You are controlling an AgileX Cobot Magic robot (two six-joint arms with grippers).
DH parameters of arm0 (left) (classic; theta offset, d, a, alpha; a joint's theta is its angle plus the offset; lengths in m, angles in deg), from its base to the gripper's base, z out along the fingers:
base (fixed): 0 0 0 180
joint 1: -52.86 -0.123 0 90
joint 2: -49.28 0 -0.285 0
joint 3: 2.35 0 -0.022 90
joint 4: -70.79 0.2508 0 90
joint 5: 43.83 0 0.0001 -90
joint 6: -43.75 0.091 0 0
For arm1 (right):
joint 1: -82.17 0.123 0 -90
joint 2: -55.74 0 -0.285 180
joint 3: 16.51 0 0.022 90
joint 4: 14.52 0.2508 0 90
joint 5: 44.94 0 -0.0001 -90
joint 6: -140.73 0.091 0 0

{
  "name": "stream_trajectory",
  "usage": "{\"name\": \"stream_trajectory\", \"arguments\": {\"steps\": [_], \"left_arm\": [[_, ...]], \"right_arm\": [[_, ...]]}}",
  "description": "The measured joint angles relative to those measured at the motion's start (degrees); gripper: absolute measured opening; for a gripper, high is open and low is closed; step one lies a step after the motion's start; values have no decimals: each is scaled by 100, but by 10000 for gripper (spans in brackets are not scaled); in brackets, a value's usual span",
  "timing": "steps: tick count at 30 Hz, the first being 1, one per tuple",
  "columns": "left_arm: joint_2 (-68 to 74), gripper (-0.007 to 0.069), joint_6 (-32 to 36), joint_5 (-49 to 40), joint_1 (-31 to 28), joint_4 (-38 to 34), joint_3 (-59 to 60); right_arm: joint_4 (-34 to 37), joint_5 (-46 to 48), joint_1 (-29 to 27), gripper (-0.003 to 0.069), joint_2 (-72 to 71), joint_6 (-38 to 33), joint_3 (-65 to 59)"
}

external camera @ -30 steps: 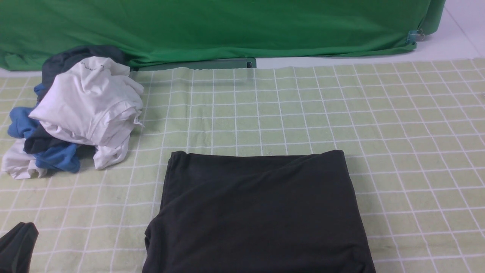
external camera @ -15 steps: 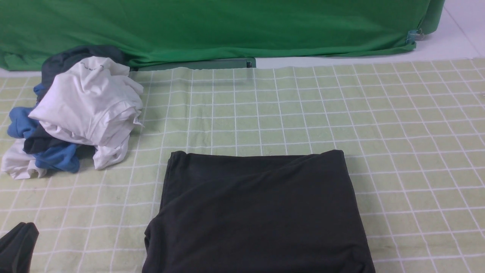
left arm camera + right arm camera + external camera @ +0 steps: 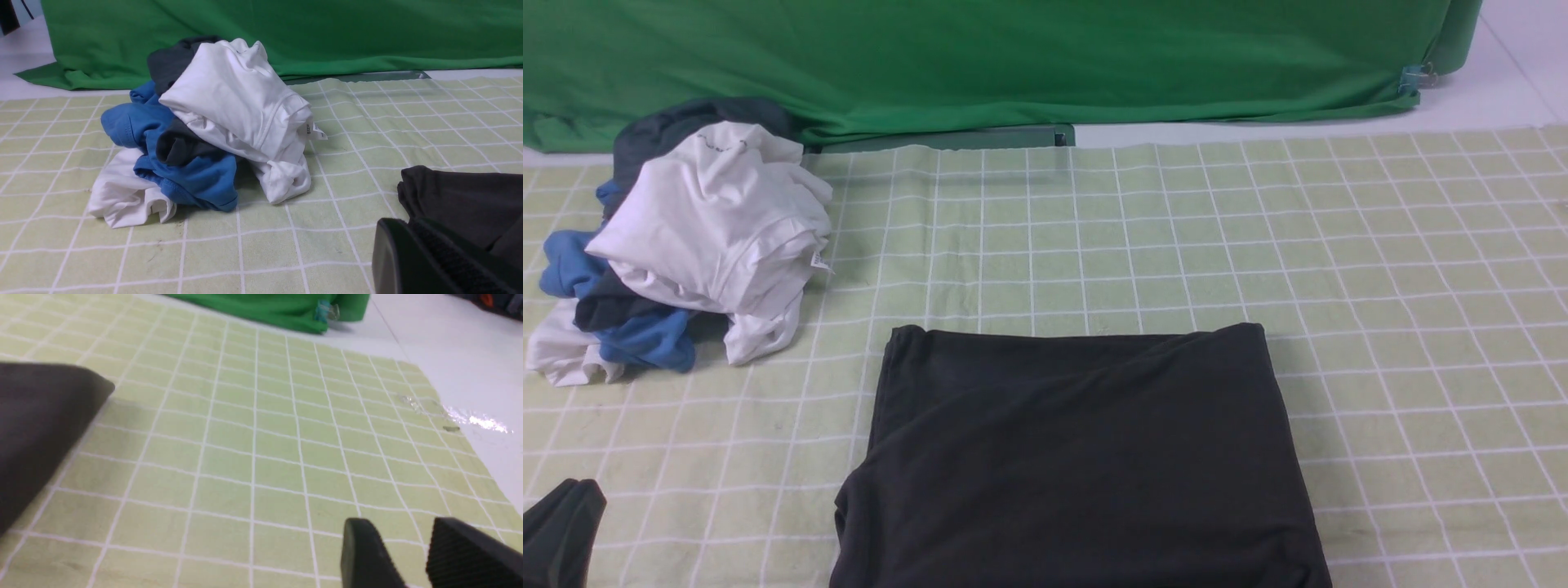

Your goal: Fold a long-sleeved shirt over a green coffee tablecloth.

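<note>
Left end effector (image 3: 433, 261) low near the folded long-sleeved shirt (image 3: 1078, 457), fingers together, holding nothing. Right end effector (image 3: 408, 555) low over the green coffee tablecloth (image 3: 1380, 269), fingers a little apart, empty. Only the right end effector moved since before, coming down. Pile of clothes (image 3: 686, 245) far left; plain green cloth (image 3: 1013, 57) behind.

The small tag (image 3: 314, 130) on the white garment (image 3: 241, 98) bears print too small to read.

green backdrop fabric (image 3: 1013, 57), white floor (image 3: 1503, 90)
</note>
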Motion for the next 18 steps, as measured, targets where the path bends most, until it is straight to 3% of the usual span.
{"name": "stream_trajectory", "arguments": {"steps": [18], "left_arm": [[-2, 16, 5, 0, 0, 0, 0]], "right_arm": [[0, -176, 179, 238, 0, 133, -28]]}}
